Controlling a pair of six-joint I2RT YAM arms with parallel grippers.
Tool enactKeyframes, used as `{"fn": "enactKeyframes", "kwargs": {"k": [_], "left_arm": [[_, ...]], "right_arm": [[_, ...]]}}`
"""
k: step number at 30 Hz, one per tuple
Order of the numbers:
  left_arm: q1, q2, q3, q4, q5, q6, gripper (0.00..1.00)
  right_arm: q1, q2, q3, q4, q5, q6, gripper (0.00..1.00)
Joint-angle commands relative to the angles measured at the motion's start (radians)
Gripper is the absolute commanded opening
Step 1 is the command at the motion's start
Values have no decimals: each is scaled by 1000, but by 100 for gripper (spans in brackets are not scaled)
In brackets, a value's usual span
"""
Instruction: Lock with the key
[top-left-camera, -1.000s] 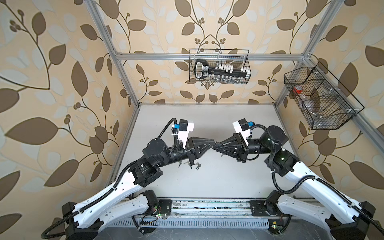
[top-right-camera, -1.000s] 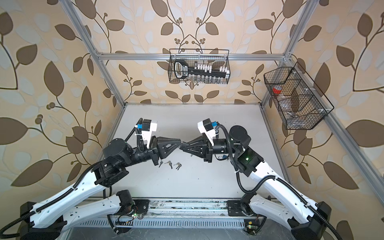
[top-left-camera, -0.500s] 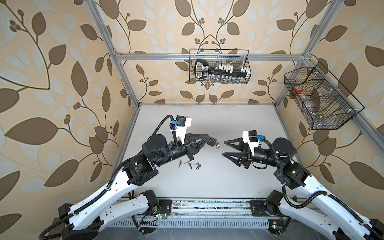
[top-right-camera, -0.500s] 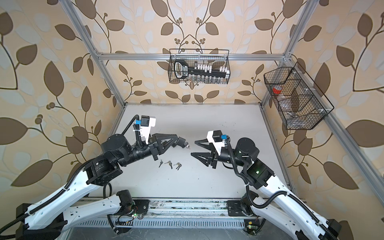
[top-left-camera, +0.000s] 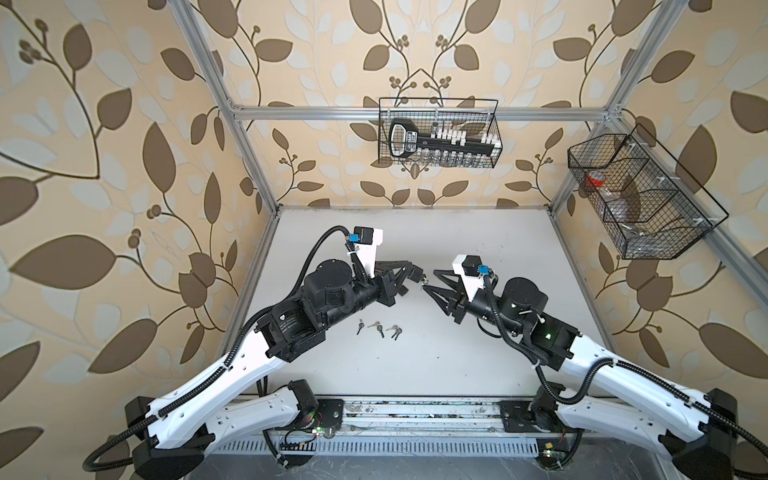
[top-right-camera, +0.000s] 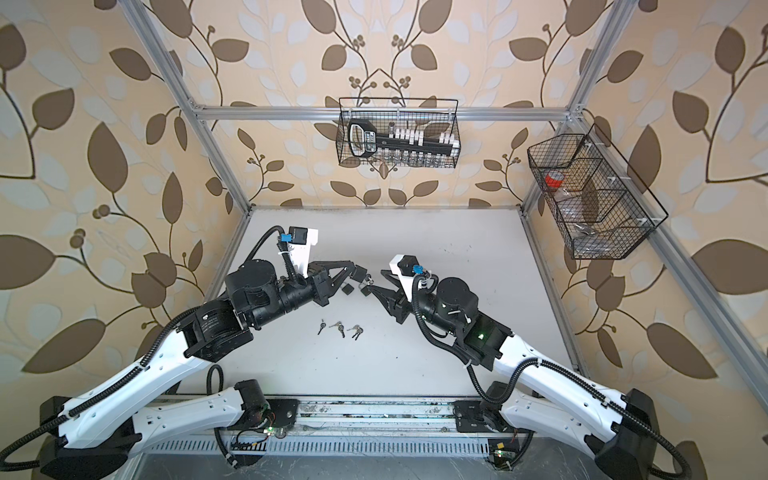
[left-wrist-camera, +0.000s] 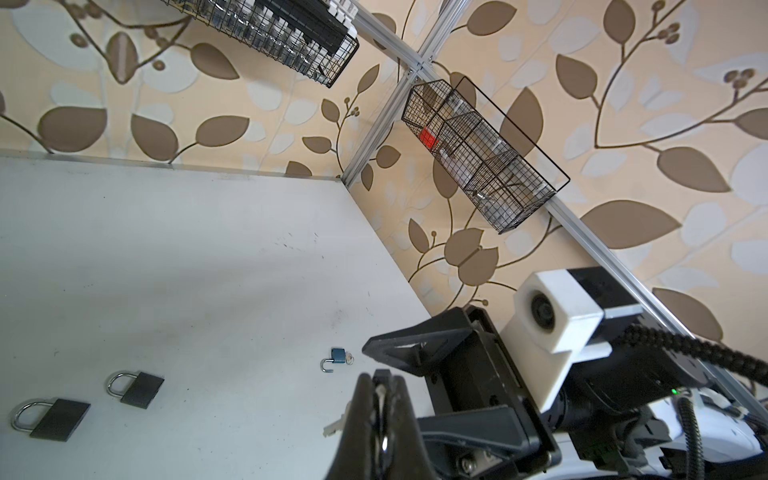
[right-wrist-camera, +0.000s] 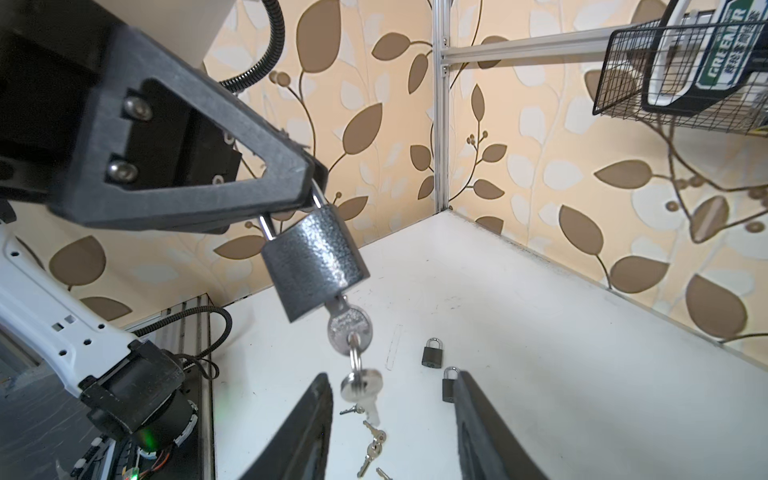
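The left gripper (right-wrist-camera: 313, 185) was clamped tight on the bright steel shackle of a squat grey metal padlock (right-wrist-camera: 313, 266) with a hammered, pebbled finish, holding it in the air above the middle of the matte white table (top-left-camera: 478, 249). A round-headed silver key (right-wrist-camera: 348, 326) sat in the keyway at the body's base, and a second silver key (right-wrist-camera: 362, 386) dangled from its thin wire ring. The right gripper (right-wrist-camera: 390, 376) stood with its smooth black wedge-shaped fingers parted and empty, the dangling key between them and close to one. On the table lay a dark boxy padlock (left-wrist-camera: 137, 388), a second dark padlock (left-wrist-camera: 52, 419) beside it, and a small blue padlock (left-wrist-camera: 337, 358) with its shackle swung open. Small loose keys (top-left-camera: 378, 328) were scattered nearer the front edge, left of the middle. Bare surface ran to the back edge and both back corners, under a black wire basket (top-left-camera: 438, 133) on the back wall.
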Motion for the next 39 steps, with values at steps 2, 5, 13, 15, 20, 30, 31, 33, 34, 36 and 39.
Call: {"fn": "enactKeyframes", "kwargs": {"k": [2, 5, 13, 15, 20, 30, 31, 33, 34, 36, 39], "left_arm": [[8, -14, 40, 43, -34, -15, 0], [8, -12, 40, 42, -32, -16, 0], [8, -10, 47, 40, -31, -9, 0], [8, -11, 47, 41, -33, -9, 0], [8, -15, 48, 40, -40, -8, 0], [8, -13, 52, 36, -38, -5, 0], [8, -14, 50, 36, -37, -5, 0], [8, -15, 47, 34, -37, -6, 0], [8, -17, 46, 34, -38, -6, 0], [9, -20, 42, 35, -40, -8, 0], [8, -20, 40, 36, -37, -9, 0]], "right_arm": [[21, 26, 42, 88, 42, -24, 45], [25, 50, 49, 100, 29, -24, 41], [27, 60, 59, 91, 21, -24, 31], [28, 61, 58, 80, 28, -24, 30], [28, 58, 47, 55, 55, -25, 30], [27, 63, 47, 40, 53, -15, 23], [27, 63, 47, 39, 53, -15, 23], [28, 65, 47, 38, 52, -15, 21], [27, 64, 47, 38, 49, -13, 20], [27, 62, 47, 39, 46, -13, 19], [27, 60, 47, 40, 41, -14, 16]]}}
